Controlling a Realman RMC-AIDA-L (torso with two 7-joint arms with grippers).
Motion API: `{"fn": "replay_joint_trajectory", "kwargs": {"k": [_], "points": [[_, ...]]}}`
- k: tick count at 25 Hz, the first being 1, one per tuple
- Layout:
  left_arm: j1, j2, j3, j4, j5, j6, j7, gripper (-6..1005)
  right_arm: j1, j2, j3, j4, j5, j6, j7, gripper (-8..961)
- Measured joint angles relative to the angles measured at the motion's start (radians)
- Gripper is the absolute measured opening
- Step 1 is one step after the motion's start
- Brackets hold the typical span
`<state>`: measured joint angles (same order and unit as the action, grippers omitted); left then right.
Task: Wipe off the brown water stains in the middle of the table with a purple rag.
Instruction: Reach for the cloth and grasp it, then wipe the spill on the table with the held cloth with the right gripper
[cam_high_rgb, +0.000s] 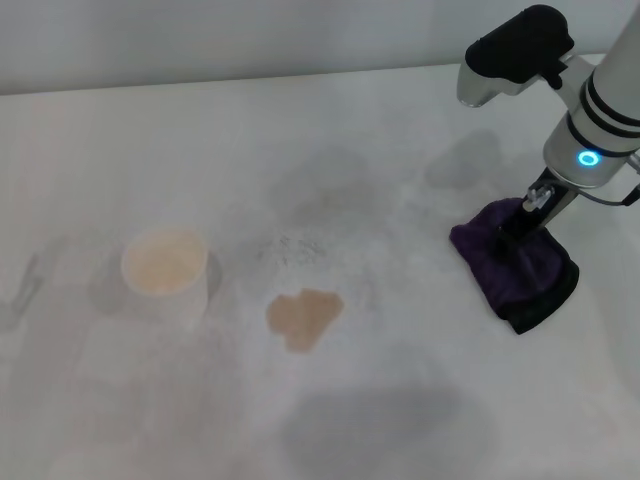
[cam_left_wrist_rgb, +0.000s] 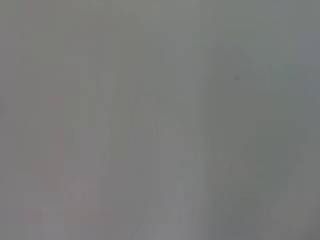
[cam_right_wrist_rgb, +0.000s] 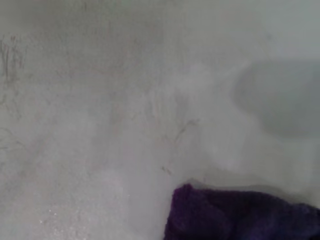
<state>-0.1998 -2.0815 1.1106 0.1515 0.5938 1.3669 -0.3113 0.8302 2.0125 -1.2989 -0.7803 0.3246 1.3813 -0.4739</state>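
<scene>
The left wrist view is a blank grey blur, and no left gripper appears in any view. At right of the head view, the right gripper (cam_high_rgb: 522, 222) presses down into the purple rag (cam_high_rgb: 515, 265), fingertips buried (grip cannot be told). The brown water stains (cam_high_rgb: 304, 316) lie mid-frame on the table (cam_high_rgb: 330, 140), well left of the rag, beside a white cup (cam_high_rgb: 165, 272).

purple rag (cam_high_rgb: 500, 262), tan-brown stains (cam_high_rgb: 304, 316), white table (cam_high_rgb: 300, 140)
</scene>
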Motion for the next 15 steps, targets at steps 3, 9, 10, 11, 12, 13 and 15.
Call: {"fn": "replay_joint_trajectory", "kwargs": {"k": [3,9,10,11,12,13,15], "points": [[-0.002,0.001,0.0,0.0,0.0,0.0,0.0,873,0.002,0.003,-0.004,0.002,-0.021,-0.002,0.004,518],[-0.006,0.003,0.0,0.0,0.0,0.0,0.0,874,0.005,0.006,-0.067,0.005,-0.028,-0.002,0.037,272],[-0.006,0.003,0.0,0.0,0.0,0.0,0.001,874,0.006,0.006,-0.077,0.005,-0.027,-0.003,0.041,238],[-0.006,0.004,0.0,0.0,0.0,0.0,0.001,874,0.007,0.007,-0.084,0.005,-0.025,-0.003,0.042,204],[-0.007,0.004,0.0,0.0,0.0,-0.001,0.005,874,0.008,0.008,-0.09,0.005,-0.023,-0.003,0.042,171],[-0.007,0.004,0.0,0.0,0.0,-0.001,0.005,874,0.009,0.009,-0.096,0.005,-0.021,-0.002,0.042,137],[-0.007,0.005,0.0,0.0,0.0,-0.001,0.011,874,0.011,0.011,-0.111,-0.003,-0.01,0.0,0.043,78]]}}
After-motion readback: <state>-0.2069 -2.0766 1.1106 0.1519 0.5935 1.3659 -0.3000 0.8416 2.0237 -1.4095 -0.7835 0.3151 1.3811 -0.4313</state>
